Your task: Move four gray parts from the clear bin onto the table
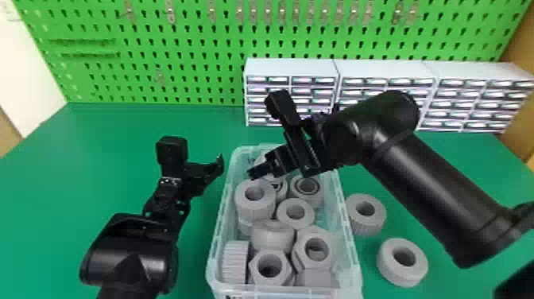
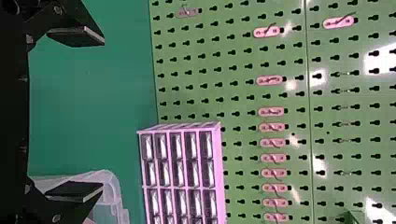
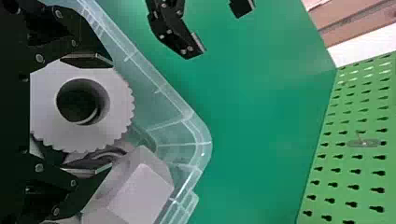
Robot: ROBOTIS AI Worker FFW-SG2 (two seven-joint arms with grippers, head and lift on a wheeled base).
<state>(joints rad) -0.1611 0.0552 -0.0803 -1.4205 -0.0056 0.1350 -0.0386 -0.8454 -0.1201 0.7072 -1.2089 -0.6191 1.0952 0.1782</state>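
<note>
My right gripper (image 1: pixel 259 172) is over the far left part of the clear bin (image 1: pixel 352 238), just above a ridged gray part (image 1: pixel 254 199). In the right wrist view, the right gripper (image 3: pixel 89 115) is open, with a toothed gray ring (image 3: pixel 117 105) between its fingers and a gap towards one finger. More gray rings and hexagonal parts (image 1: pixel 316 246) are piled in the bin. Two gray parts, one ridged (image 1: pixel 364 222) and one smoother (image 1: pixel 401 274), lie on the table right of the bin. Left of the bin is my left gripper (image 1: pixel 216 165); in the left wrist view the left gripper (image 2: pixel 91 114) is open and holds nothing.
White drawer cabinets (image 1: pixel 292 68) stand behind the bin at the back right. A green pegboard (image 1: pixel 190 63) rises along the back of the green table (image 1: pixel 119 127). The right forearm crosses above the table's right side, close to the two loose parts.
</note>
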